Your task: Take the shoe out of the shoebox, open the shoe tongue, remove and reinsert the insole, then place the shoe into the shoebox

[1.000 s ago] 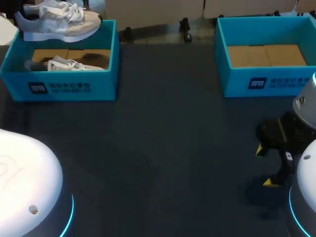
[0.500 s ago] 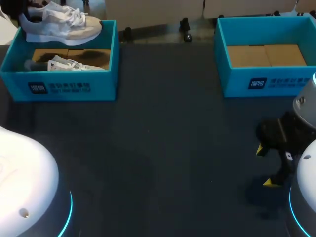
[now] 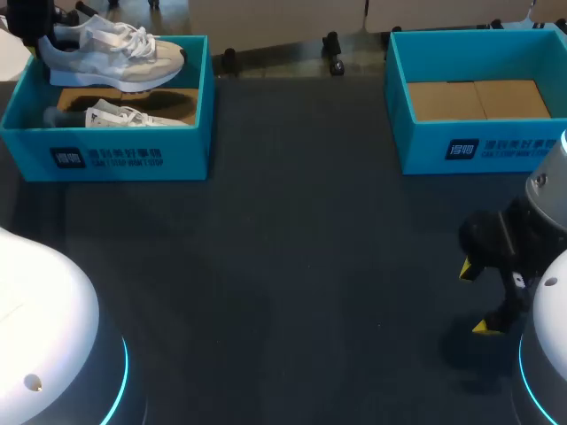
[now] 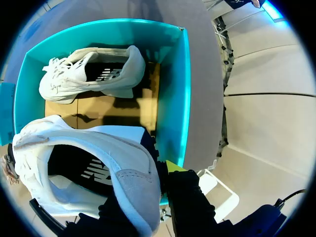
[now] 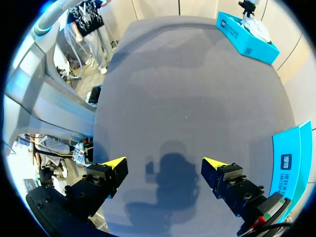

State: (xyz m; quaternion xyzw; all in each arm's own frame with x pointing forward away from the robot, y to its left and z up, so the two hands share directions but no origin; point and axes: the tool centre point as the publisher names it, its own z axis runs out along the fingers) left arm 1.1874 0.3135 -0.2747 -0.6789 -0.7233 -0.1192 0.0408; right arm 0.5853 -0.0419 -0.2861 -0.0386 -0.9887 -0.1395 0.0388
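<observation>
While over shoebox [image 4: 181, 98], shoe [image 4: 98, 163] in L gripper [image 4: 154, 183]

Table [image 3: 292, 266] dim; overhead light probably; soft shadows beneath shoe [image 3: 111, 53].

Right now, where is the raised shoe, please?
Head view, far left: the shoe hangs over the back edge of the shoebox, in my left hand.

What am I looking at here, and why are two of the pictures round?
A robot with two arms at a dark table. One picture looks down from above; the round ones come from a camera on each wrist. The left gripper grips the heel of a white shoe over the left blue shoebox, where a second shoe lies. The right gripper hangs open above the table. The other shoebox stands at the right.
</observation>
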